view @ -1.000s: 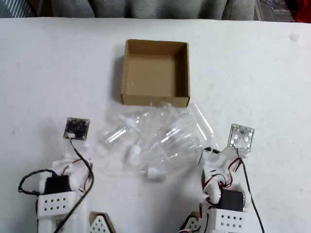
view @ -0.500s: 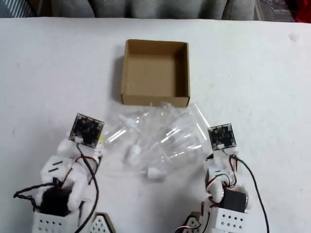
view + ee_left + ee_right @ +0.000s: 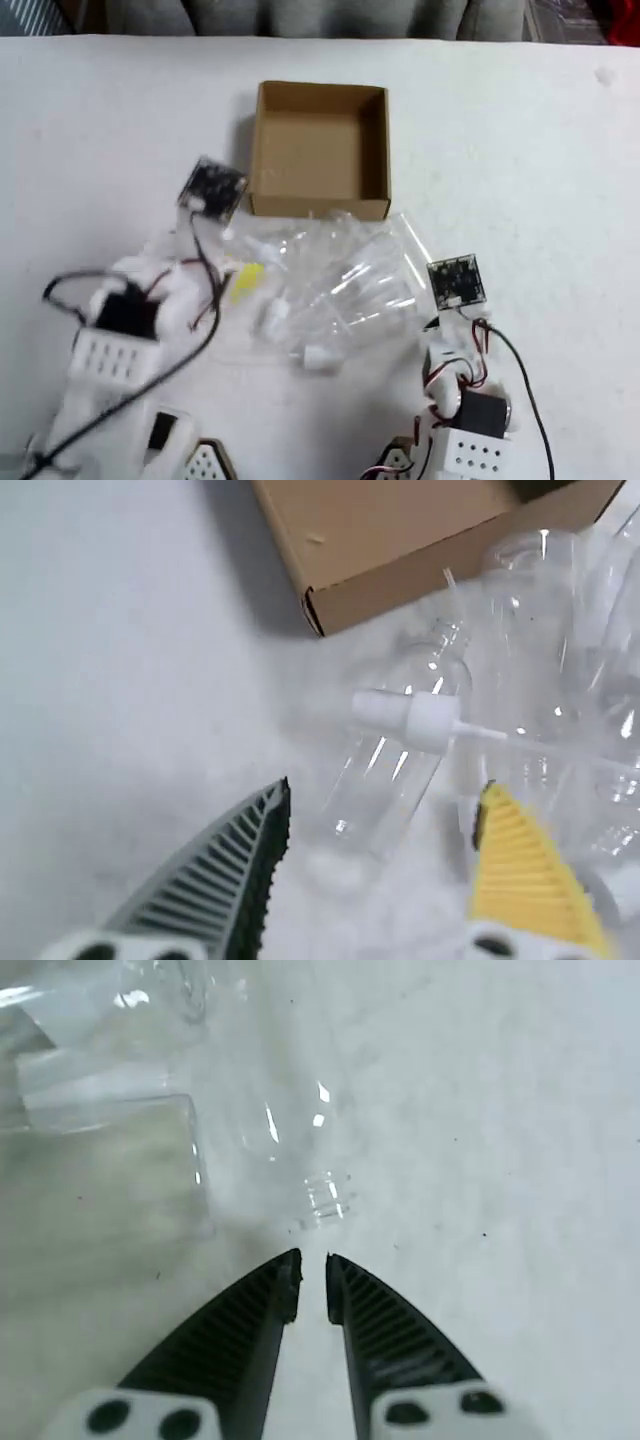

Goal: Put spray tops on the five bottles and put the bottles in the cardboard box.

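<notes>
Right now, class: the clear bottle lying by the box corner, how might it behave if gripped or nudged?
The clear bottle lies on its side and looks round, so a nudge would probably roll it across the table. It looks empty, so likely light. Its glossy wall may slip in the left gripper.

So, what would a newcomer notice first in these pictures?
A heap of clear bottles lies in the middle of the table, just on the arms' side of the empty cardboard box. The left claw hangs open over the heap's edge, near a corner of the box.
</notes>
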### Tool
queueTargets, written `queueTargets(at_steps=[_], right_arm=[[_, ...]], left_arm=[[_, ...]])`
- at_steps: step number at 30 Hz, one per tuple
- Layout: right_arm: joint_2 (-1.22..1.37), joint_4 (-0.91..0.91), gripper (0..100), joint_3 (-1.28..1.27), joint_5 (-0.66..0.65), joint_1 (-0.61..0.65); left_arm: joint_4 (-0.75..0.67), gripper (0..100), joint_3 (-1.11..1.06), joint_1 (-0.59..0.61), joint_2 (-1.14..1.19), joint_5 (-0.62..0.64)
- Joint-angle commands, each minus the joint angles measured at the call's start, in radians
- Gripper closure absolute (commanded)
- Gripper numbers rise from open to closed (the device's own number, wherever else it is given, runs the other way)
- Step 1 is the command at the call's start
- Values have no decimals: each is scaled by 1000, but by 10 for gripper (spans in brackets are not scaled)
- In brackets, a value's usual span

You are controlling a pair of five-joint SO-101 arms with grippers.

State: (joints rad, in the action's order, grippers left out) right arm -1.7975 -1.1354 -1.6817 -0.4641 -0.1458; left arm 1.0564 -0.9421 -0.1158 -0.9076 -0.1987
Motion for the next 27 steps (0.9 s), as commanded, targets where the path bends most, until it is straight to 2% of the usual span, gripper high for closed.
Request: queueTargets(at_steps=[1,6,19,23,25,27], right_arm=[[-7,-4,981,-8,-11,-5],[-7,-4,981,-8,-11,-5],[-7,-2,981,-8,-11,-5],[-7,-2,981,-8,-11,-5],[-7,-2,981,-8,-11,-5],[-7,-2,981,-8,-11,-5]], left_arm=[[-25,675,149,-12,260,-18],[-44,676,204,-7,476,-181],[-356,676,238,7,806,-190],[-381,679,238,7,851,-186],[-384,723,235,5,852,-184],[-377,814,232,-2,852,-192]])
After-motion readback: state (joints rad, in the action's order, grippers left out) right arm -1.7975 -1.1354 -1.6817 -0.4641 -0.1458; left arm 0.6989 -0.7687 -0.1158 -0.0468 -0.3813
